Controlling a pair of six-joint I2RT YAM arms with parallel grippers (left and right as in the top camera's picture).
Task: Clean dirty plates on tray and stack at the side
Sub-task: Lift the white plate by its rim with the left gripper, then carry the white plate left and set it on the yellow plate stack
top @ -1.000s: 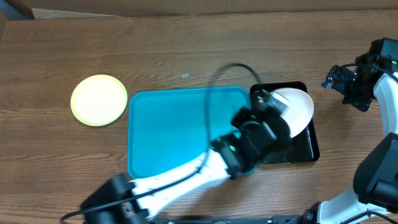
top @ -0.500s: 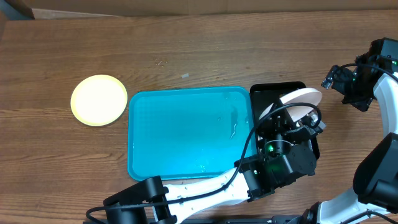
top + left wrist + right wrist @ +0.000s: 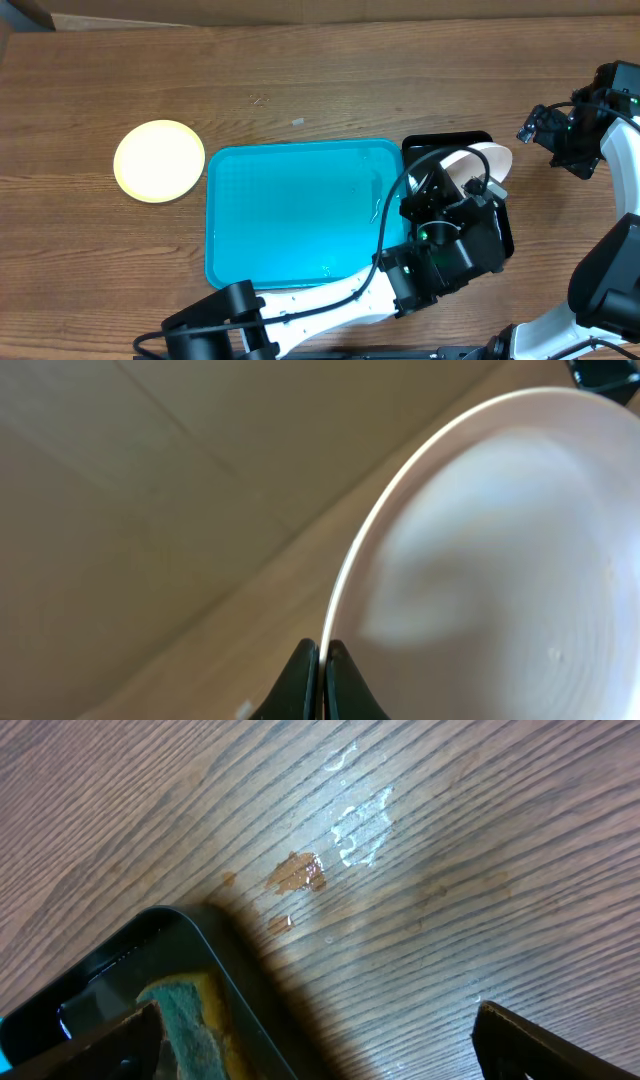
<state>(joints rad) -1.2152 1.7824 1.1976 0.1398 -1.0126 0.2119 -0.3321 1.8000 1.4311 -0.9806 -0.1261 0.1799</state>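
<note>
My left gripper (image 3: pixel 447 186) is shut on the rim of a white plate (image 3: pixel 486 163) and holds it tilted on edge over the black tray (image 3: pixel 502 238). In the left wrist view the jaws (image 3: pixel 322 660) pinch the thin rim, and the plate (image 3: pixel 500 560) fills the right side. The pale yellow plate (image 3: pixel 159 161) lies flat on the table at the left. The turquoise tray (image 3: pixel 300 212) holds no plates, only a few wet spots. No other white plate shows. My right gripper (image 3: pixel 558 136) is open and empty, above the table at the far right.
In the right wrist view, a corner of the black tray (image 3: pixel 215 955) holds a green-and-yellow sponge (image 3: pixel 185 1015). Next to it on the wood are an orange-brown smear (image 3: pixel 298 873) and water drops (image 3: pixel 360 820). The left arm crosses the turquoise tray's front right corner.
My left arm has shifted slightly right, still over the black tray, with the white plate in its grip; the plate now stands more on edge. The right arm has not moved.
</note>
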